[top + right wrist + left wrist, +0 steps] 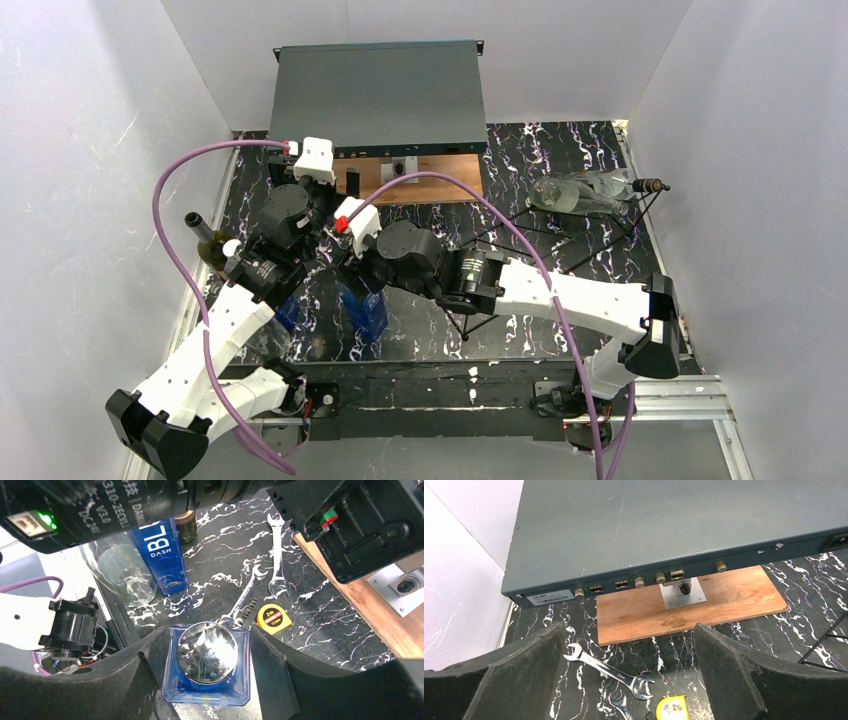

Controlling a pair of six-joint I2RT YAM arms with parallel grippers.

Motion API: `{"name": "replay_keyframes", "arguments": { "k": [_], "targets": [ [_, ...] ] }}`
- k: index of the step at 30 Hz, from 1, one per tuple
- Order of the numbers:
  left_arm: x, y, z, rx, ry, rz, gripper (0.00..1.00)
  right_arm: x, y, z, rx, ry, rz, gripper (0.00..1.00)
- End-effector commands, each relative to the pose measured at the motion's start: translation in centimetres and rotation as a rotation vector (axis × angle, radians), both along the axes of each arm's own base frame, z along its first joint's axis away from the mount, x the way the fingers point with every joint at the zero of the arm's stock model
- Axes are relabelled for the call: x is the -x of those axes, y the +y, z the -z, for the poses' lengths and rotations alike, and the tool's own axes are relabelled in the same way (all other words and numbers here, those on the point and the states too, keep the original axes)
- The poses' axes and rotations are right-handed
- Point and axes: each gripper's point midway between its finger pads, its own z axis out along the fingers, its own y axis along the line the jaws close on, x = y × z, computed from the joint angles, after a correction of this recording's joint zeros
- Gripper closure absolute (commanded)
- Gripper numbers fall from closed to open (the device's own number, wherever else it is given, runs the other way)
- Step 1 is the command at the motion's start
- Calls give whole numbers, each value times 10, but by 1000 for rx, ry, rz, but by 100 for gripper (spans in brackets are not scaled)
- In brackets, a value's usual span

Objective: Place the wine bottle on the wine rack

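Observation:
The black wire wine rack (560,238) stands at the right of the table, and a clear bottle (585,195) lies across its far end. A dark wine bottle (208,243) stands at the left edge by the left arm. My right gripper (365,292) is closing on a square blue bottle with a round silver cap (207,662), one finger at each side. My left gripper (629,630) is open and empty above the table, facing the wooden board (689,605). Several wires of the rack show in the left wrist view (824,645).
A grey metal box (380,95) stands at the back, behind the board. Two wrenches (276,555) (245,597) and a yellow tape measure (274,618) lie below the grippers. A second blue bottle (165,555) and a clear glass bottle (125,575) stand near the left arm.

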Motion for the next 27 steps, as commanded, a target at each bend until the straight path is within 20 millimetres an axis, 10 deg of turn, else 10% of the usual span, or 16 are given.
{"name": "replay_keyframes", "arguments": {
  "k": [1,5,12,27],
  "targets": [
    [2,2,-22,35,-44,-5,2,0,-5,-23,-84,-10,8,35],
    [3,2,-22,37,-46,-5,2,0,-5,-23,-92,-9,13,47],
    [3,2,-23,38,-47,-3,2,-11,-11,-48,-176,-46,77,99],
    [5,3,-26,46,-55,-3,2,-66,-20,-103,-322,-44,209,99]
  ]
}}
